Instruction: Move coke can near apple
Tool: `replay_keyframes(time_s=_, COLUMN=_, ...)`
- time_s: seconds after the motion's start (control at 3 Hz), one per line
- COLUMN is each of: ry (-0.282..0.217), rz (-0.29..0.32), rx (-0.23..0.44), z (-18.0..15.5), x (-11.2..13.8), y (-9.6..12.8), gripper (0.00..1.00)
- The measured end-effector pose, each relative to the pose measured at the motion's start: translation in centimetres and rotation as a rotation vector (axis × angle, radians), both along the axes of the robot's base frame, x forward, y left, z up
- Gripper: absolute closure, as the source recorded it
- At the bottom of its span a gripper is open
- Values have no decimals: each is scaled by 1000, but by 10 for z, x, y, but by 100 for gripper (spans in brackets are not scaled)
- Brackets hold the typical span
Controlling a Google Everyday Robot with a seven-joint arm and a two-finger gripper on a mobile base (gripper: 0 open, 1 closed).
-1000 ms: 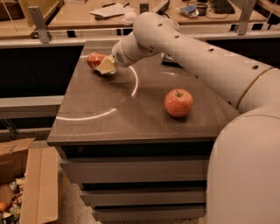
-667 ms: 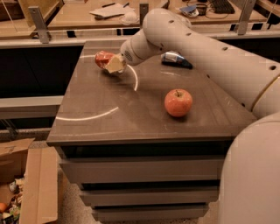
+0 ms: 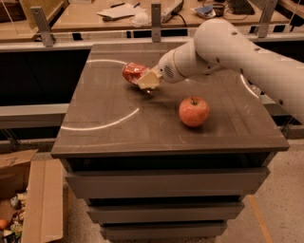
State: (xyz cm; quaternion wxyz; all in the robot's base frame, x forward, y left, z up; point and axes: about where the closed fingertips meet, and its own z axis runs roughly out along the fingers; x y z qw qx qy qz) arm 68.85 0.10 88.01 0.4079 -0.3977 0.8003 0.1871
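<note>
Coke can [image 3: 133,72] is clamped at one end by the gripper [image 3: 143,79] and is held on its side, behind the apple [image 3: 194,111] and to its picture-left. A clear gap of bare table [image 3: 109,104] is left between can and apple, with no contact. Pale fingers [image 3: 152,81] are pressed onto the can end nearer the apple; the red body sticks out on the far side. A dark shadow is seen just under the gripper, toward the apple. Whether the can is lifted or grazing the table cannot be told.

The white arm [image 3: 223,47] is stretched in from the picture-right, passing behind and above the apple. The apple is upright, stem up, nearer the table's front edge than the can is.

White curved light reflections show on the table top, picture-left of the apple. Drawer fronts [image 3: 166,182] are stacked under the table, below the apple. A cardboard box [image 3: 38,199] is set on the floor, far down and picture-left of the apple. Well behind the apple a rear desk [image 3: 85,19] is seen, with papers [image 3: 118,12], a keyboard [image 3: 241,5] and upright metal posts [image 3: 156,16].
</note>
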Motion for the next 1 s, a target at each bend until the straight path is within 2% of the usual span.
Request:
replay_keyframes(time_s=0.67, ry=1, rz=-55, rx=10, z=1, x=-28, y=-48, gripper=100)
replay_keyframes(time_s=1.0, ry=16, rz=-77, rx=1, z=-3, x=-36, y=-62, gripper=100)
